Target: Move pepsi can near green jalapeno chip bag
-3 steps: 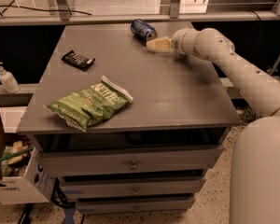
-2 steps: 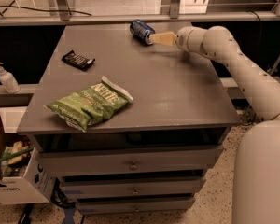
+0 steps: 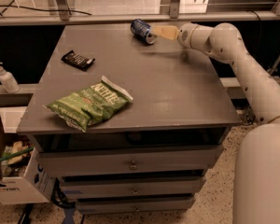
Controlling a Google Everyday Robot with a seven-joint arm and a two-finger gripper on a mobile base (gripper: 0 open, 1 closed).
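The pepsi can (image 3: pixel 142 30) lies on its side at the far edge of the grey table (image 3: pixel 177 92), its silver end facing right and forward. My gripper (image 3: pixel 161 31) reaches in from the right and sits right at the can's silver end, at the can's height. The green jalapeno chip bag (image 3: pixel 89 105) lies near the table's front left, white "Kettle" lettering up, well away from the can and the gripper.
A small flat black packet (image 3: pixel 78 60) lies at the left of the table. A soap dispenser (image 3: pixel 6 78) stands on a ledge to the left. A cardboard box (image 3: pixel 14 181) sits on the floor at the lower left. Drawers (image 3: pixel 133 164) run below the tabletop.
My gripper has moved up a little and now sits at the can's end. The can, the chip bag and the packet have not moved.
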